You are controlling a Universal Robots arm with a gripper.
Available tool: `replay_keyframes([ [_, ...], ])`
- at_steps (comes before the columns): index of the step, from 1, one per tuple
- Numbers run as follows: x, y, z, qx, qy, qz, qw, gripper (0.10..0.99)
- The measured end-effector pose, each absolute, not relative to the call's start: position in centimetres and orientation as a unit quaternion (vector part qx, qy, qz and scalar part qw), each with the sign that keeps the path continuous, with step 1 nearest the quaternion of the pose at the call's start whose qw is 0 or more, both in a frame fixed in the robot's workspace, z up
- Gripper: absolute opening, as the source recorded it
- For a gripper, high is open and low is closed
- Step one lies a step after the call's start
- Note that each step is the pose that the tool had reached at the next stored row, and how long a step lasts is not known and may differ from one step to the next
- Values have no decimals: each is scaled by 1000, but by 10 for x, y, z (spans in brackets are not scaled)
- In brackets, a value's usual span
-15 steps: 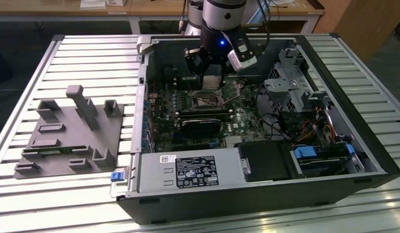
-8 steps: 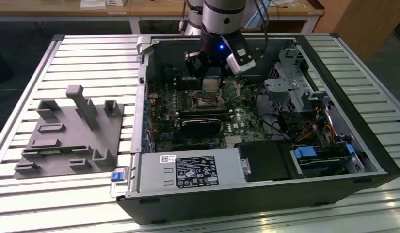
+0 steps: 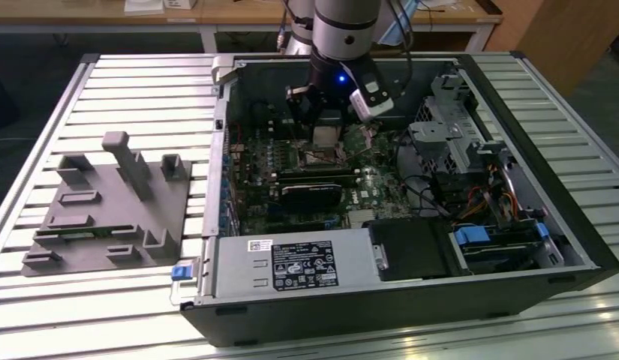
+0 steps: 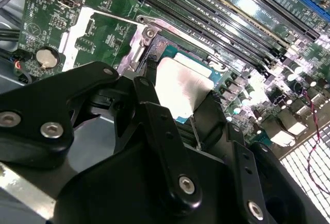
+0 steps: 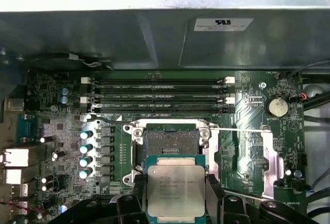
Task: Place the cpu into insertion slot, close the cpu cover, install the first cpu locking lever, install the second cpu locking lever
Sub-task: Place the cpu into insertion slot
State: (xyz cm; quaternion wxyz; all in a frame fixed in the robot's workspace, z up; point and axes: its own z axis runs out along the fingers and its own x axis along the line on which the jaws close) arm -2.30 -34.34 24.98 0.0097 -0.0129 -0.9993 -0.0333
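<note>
Presently the cpu is clamped between the jaws of the gripper; in the exterior view the empty insertion slot lies at its six o'clock. The slot could be damaged if the chip is seated skewed or offset.

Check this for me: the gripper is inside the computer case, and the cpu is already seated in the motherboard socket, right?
Not quite. The cpu is not seated: the gripper holds it between its fingers, and the first wrist view shows the socket empty, its contacts bare. The gripper is indeed inside the computer case.
</note>
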Motion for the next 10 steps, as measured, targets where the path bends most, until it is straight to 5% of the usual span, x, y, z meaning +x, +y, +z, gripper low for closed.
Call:
replay_keyframes([
  [10, -23, -343, 249, -37, -999, -33, 9, 537],
])
